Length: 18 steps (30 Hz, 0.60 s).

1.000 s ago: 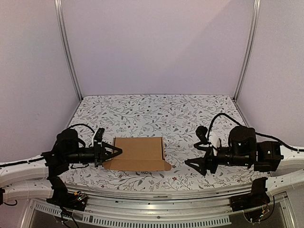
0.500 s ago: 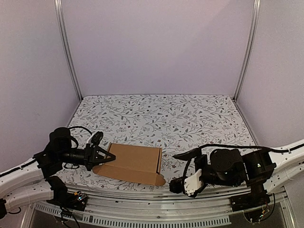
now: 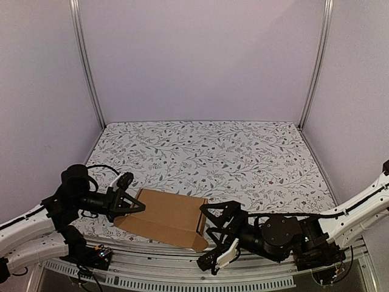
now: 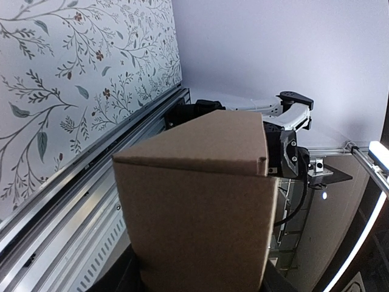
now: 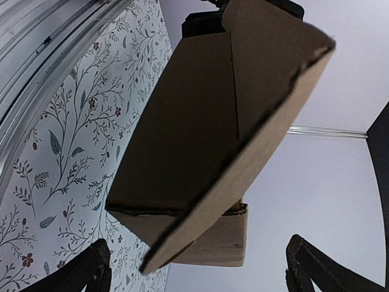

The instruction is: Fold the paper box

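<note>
Pale walls [image 3: 200, 61] close in three sides, and the leaf-printed surface [image 3: 243, 152] stretches wide below them. Along its near edge runs the metal rail [image 3: 152, 260], and that's where the action is. Left arm [image 3: 36, 222] reaches in from the near left; right arm [image 3: 292, 234] lies low along the near edge, stretched leftward from the right. Between them sits the box [image 3: 163, 216], plain brown, long side running left to right, at the near-left part of the surface with its near right corner out by the rail. Whether it rests on the surface or is lifted just off it, I can't tell. The left tool [image 3: 135, 205] is clamped on the box's left end, and its own camera is filled with brown cardboard right up close. The right wrist view shows a flap at the box's right end angled open. The right tool [image 3: 209, 238] is just off that right end, spread wide, its black fingers [image 5: 91, 267] well apart on either side of the view and touching no cardboard.
</note>
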Available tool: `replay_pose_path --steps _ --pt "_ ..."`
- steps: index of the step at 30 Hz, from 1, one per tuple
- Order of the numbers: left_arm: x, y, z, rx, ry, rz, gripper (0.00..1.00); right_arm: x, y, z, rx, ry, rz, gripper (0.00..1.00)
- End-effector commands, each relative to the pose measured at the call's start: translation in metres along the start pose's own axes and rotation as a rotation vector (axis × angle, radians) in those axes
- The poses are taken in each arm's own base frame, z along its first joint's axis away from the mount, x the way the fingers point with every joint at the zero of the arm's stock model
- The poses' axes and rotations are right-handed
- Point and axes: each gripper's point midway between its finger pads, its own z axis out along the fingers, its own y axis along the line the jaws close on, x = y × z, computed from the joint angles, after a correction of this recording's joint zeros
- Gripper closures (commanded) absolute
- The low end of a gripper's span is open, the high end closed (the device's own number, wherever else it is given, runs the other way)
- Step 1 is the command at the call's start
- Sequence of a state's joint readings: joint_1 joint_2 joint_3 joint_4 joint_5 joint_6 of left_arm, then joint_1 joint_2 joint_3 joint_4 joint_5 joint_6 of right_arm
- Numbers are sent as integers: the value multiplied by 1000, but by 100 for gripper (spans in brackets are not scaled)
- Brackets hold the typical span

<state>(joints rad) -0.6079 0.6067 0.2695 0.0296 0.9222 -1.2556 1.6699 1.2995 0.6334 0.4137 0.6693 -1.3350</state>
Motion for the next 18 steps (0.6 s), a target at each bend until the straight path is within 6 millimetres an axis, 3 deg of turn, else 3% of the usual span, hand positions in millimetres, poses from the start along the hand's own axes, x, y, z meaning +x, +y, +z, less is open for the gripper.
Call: replay_pose_path --steps 1,8,15,18 --pt "7 0 -3 8 30 -2 77 -10 -14 4 84 -18 -56 1" --pt "8 -2 -3 15 35 11 77 -16 -5 11 73 -26 -60 2" --pt "10 6 -3 -12 43 -16 76 -17 -7 14 76 -18 -45 27" --pt "10 6 -3 -12 42 -18 74 -18 -7 14 74 -20 -44 31"
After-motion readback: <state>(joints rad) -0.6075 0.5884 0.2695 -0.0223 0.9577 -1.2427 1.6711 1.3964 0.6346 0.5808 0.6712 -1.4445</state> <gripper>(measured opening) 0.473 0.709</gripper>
